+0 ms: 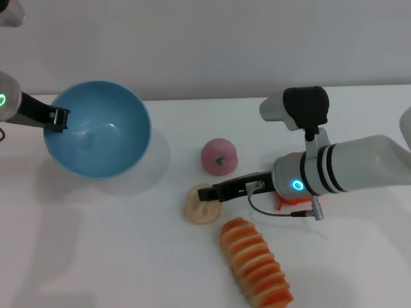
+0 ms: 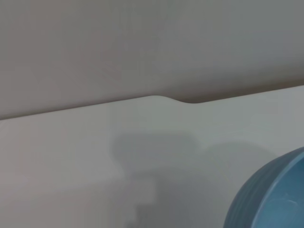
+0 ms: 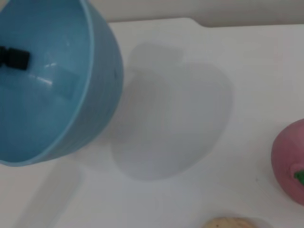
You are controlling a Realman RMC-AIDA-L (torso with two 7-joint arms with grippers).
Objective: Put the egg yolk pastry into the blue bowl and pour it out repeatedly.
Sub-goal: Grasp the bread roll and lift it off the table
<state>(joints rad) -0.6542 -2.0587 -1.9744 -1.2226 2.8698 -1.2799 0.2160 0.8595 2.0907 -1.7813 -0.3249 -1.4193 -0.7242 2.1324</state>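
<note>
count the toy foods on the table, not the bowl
3 clearly: the pastry at the right gripper, the pink ball behind it, the striped roll nearest the camera. Something red-orange shows under the right arm, mostly hidden.

No legible text, label, brand, number or sign observed on any surface in the head view or either wrist view.
</note>
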